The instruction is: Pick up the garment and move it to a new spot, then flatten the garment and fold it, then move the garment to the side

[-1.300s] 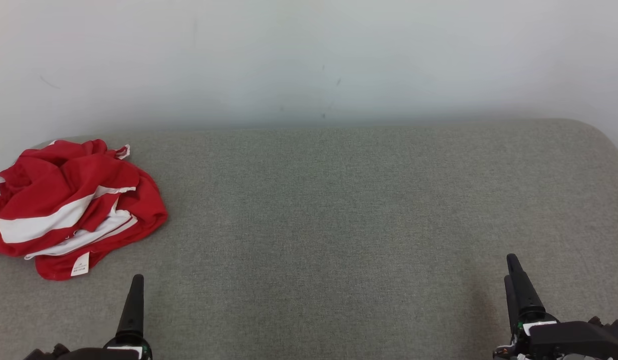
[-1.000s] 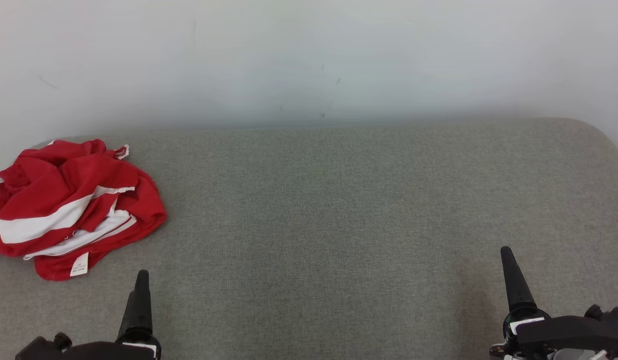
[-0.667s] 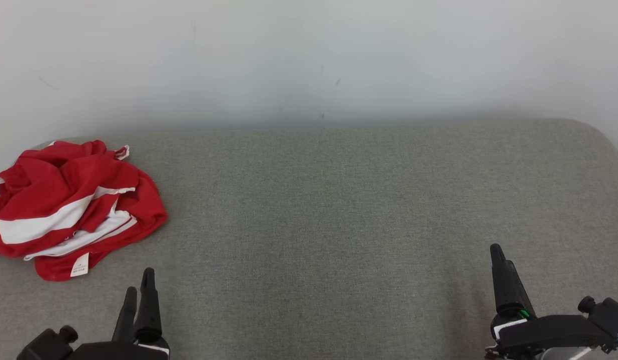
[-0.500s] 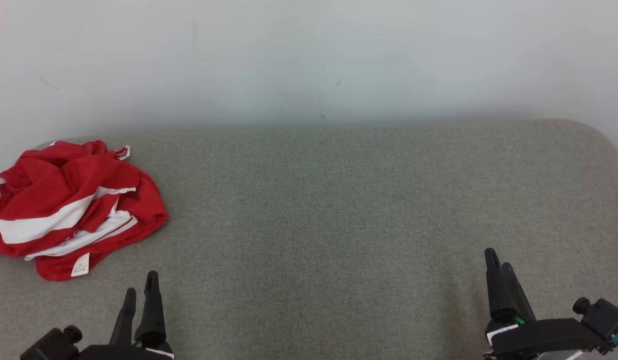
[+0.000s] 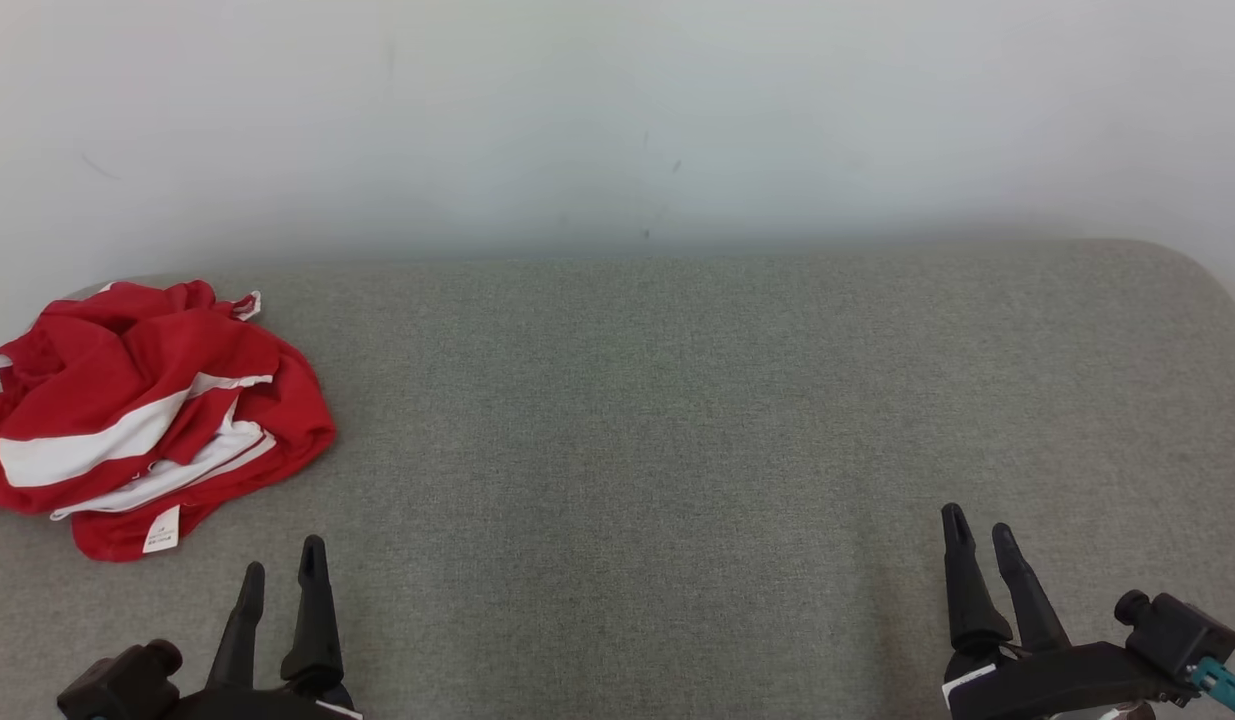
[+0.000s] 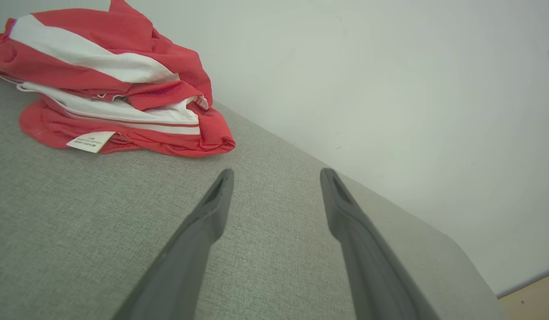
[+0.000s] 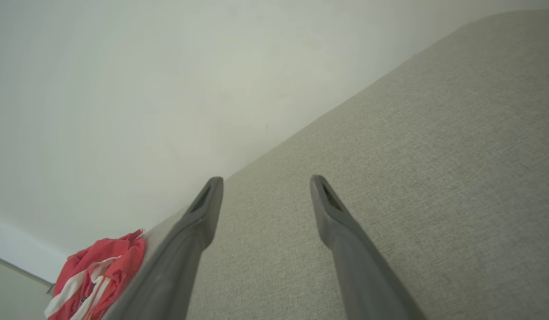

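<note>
Red-and-white garment [image 5: 147, 420] sits bunched at the grey cushion's [image 5: 657, 420] far-left edge, with the left gripper [image 5: 284, 555] near it and the right gripper [image 5: 977, 520] well apart, both spread and empty; risk: pinching one loose fold drags the heap off the edge.

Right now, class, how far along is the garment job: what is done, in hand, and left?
Done: nothing yet; the garment lies crumpled at the grey surface's left end. In hand: the left pincer, open and empty, sits near the garment but apart from it; the right pincer is open too. Left: picking up, moving, flattening, folding, setting aside.
</note>
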Robot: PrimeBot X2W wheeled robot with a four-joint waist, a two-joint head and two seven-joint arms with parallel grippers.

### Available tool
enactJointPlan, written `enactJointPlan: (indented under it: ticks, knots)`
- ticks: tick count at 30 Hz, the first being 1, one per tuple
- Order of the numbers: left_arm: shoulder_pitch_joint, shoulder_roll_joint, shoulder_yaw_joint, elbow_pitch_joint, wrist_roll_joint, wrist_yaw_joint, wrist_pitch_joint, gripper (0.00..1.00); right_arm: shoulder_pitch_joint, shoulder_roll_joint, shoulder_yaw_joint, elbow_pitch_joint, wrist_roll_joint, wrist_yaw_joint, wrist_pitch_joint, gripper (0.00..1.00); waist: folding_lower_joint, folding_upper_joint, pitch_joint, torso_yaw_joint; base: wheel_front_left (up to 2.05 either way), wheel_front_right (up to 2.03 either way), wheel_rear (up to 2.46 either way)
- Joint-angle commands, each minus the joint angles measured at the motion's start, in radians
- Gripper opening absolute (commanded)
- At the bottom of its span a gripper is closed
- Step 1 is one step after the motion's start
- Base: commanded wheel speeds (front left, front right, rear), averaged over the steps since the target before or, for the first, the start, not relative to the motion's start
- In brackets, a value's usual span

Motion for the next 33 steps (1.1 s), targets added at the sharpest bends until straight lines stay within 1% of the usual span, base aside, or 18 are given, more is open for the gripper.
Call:
enactJointPlan:
  ticks: [1,11,27,33]
  knots:
    - [0.004,0.01,-0.005,-0.017,0.038,0.006,-0.011,1.0,-0.003,-0.008,0.006,-0.009,-0.038,-0.001,-0.011,1.0,0.0,0.0,0.0,0.001,0.0,0.0,0.0]
    - [0.01,0.017,-0.02,-0.031,0.143,0.015,-0.037,1.0,0.001,-0.007,0.023,-0.015,-0.151,-0.001,-0.036,1.0,0.0,0.0,-0.001,0.001,0.0,0.0,0.0]
    - [0.022,0.024,-0.032,-0.07,0.298,0.014,-0.076,1.0,0.01,-0.006,0.035,-0.035,-0.321,-0.001,-0.076,1.0,0.0,0.0,-0.006,0.004,0.0,0.0,0.0]
    - [0.034,0.022,-0.025,-0.081,0.351,0.01,-0.092,1.0,0.014,-0.007,0.024,-0.045,-0.387,-0.001,-0.093,1.0,0.0,0.0,-0.008,0.003,0.0,0.0,0.0]
